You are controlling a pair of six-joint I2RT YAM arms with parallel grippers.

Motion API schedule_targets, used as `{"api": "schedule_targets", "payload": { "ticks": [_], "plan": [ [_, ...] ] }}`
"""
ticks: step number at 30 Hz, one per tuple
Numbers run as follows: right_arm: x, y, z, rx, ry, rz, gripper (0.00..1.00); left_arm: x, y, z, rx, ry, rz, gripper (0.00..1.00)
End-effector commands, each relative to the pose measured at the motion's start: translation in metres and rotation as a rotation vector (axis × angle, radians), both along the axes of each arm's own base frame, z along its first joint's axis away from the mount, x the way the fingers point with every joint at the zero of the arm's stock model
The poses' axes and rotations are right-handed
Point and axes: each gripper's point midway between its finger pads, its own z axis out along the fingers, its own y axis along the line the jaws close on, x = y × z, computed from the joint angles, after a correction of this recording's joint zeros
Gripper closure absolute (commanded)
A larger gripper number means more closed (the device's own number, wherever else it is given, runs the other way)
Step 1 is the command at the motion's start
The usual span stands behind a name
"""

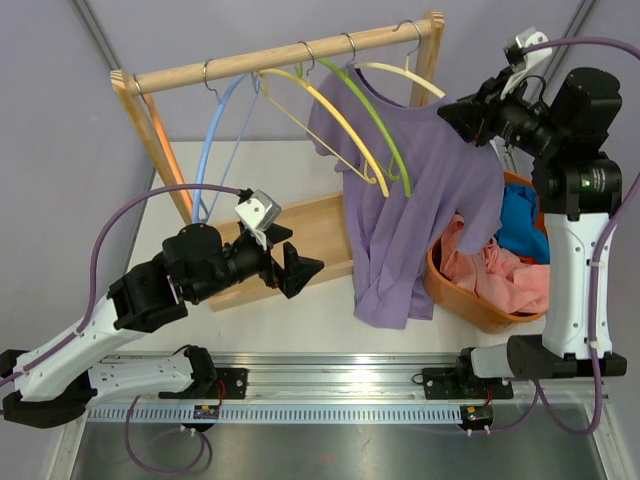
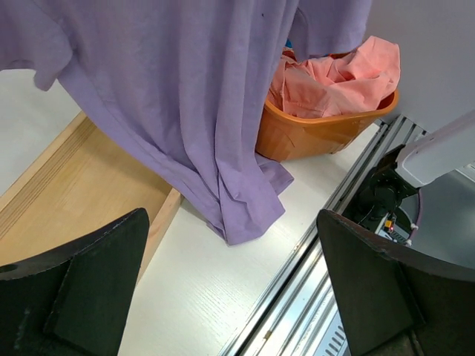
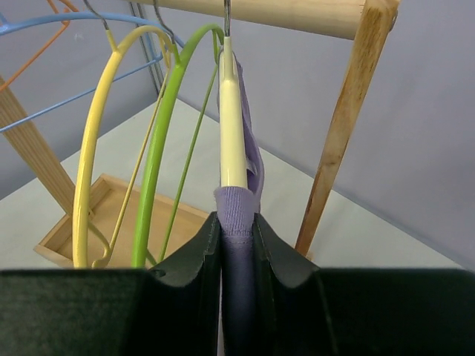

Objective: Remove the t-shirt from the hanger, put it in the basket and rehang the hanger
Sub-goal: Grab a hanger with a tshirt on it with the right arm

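Up far right on the rack (image 1: 290, 53), the right gripper (image 3: 236, 222) pinched the t-shirt (image 1: 410, 200), hung on the pale hanger (image 3: 231, 111). Left gripper (image 1: 292, 256) was wide open, near left. Step: taking the hanger, t-shirt and all, off the rack. Nxt prob. a tug down & right.

You have one lavender t-shirt (image 1: 420, 200) hung on a cream hanger (image 1: 410, 73), the last hanger at the right end of the wooden rail (image 1: 290, 55). The garment droops in long folds, its hem touching the table (image 2: 200, 297). The right gripper (image 3: 236, 222) pinches the shoulder fabric covering the hanger arm's tip.
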Motion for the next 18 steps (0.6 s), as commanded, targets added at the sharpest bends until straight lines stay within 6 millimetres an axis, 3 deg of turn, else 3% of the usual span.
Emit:
{"api": "schedule_targets", "payload": {
  "ticks": [1,5,10,18],
  "plan": [
    [-0.035,-0.008,0.025,-0.03,-0.151,-0.014,1.0,0.005,0.001,0.015,-0.047,-0.031,0.025,0.01],
    [-0.049,-0.025,-0.002,-0.036,-0.075,-0.074,1.0,0.005,0.001,0.011,-0.028,-0.026,0.027,0.01],
    [-0.079,-0.043,-0.061,-0.024,0.134,-0.126,1.0,0.006,0.004,0.008,-0.026,-0.022,0.038,0.01],
    [-0.144,-0.037,-0.145,-0.014,0.466,-0.118,1.0,0.004,0.006,-0.001,0.001,-0.005,0.036,0.01]
  ]
}}
